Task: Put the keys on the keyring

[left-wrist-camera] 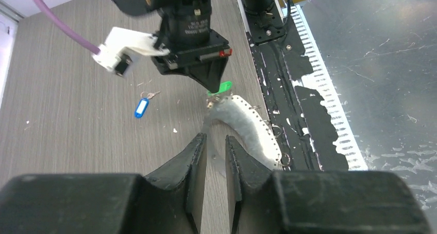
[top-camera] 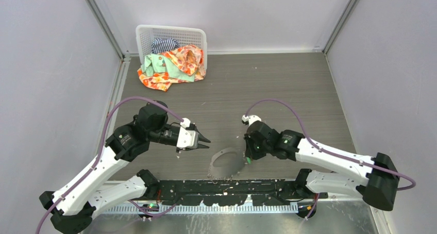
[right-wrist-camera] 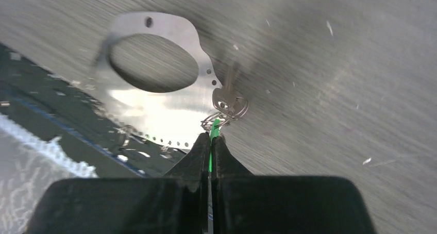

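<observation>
The right claw (right-wrist-camera: pixel 211 138) is closed on the head of the green key (right-wrist-camera: pixel 214 124), whose metal blade sits at the rim of the keyring (right-wrist-camera: pixel 154 110), partly lifted off the table (top-camera: pixel 288 89); that arm reaches inward, wrist pitched down. The left claw (left-wrist-camera: pixel 215 141), parted narrowly and empty, points at the keyring from its left; the blue key (left-wrist-camera: pixel 141 108) lies apart on the table
</observation>
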`<state>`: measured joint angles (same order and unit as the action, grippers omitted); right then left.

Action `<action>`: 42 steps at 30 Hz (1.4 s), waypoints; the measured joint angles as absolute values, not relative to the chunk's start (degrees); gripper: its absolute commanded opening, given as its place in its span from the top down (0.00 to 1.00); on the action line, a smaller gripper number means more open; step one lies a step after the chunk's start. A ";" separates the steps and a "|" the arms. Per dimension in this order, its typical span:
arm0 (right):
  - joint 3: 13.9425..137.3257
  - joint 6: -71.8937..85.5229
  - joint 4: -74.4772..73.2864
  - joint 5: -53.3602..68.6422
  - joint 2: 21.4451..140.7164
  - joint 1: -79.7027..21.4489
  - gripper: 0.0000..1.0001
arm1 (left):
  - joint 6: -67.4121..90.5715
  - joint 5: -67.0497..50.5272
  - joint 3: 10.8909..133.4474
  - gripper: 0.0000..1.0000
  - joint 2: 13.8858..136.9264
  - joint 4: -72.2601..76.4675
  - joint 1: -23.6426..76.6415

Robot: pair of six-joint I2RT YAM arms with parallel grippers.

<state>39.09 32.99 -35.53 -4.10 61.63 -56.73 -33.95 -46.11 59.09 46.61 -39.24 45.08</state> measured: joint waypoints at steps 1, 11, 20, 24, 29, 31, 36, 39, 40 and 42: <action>40.34 31.79 -35.86 -3.88 60.51 -56.71 0.99 | -33.56 -46.09 59.09 0.80 46.61 -39.18 45.08; 54.02 17.69 -36.80 4.89 52.31 -56.60 0.99 | -26.79 -45.47 55.61 0.83 46.15 -33.58 45.08; 64.18 12.64 -39.07 13.82 54.04 -56.53 0.99 | -25.52 -45.50 54.85 0.80 46.17 -29.23 45.08; 68.34 12.51 -39.11 16.10 55.94 -56.53 0.99 | -25.67 -46.24 54.65 0.69 46.65 -27.29 45.08; 71.72 12.51 -39.29 18.33 57.52 -56.55 0.99 | -24.18 -46.63 54.65 0.65 48.47 -26.13 45.08; 72.93 12.51 -39.31 19.18 58.15 -56.55 0.99 | -23.90 -46.61 54.63 0.65 48.64 -25.91 45.06; 74.63 12.56 -39.53 20.58 59.48 -56.55 0.99 | -21.45 -46.54 54.54 0.65 48.58 -23.99 45.04; 75.33 12.60 -39.59 21.02 60.29 -56.55 0.99 | -18.76 -46.72 54.46 0.65 48.60 -22.13 45.04; 75.59 12.60 -39.59 21.15 60.55 -56.55 0.99 | -17.87 -47.05 54.46 0.65 48.62 -21.63 45.01; 75.94 12.64 -39.59 21.21 60.80 -56.55 0.99 | -16.14 -48.05 54.46 0.65 48.71 -20.78 44.99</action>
<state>75.94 12.64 -39.59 21.21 60.80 -56.55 -16.14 -48.05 54.46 48.71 -20.78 44.99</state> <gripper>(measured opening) 0.029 0.349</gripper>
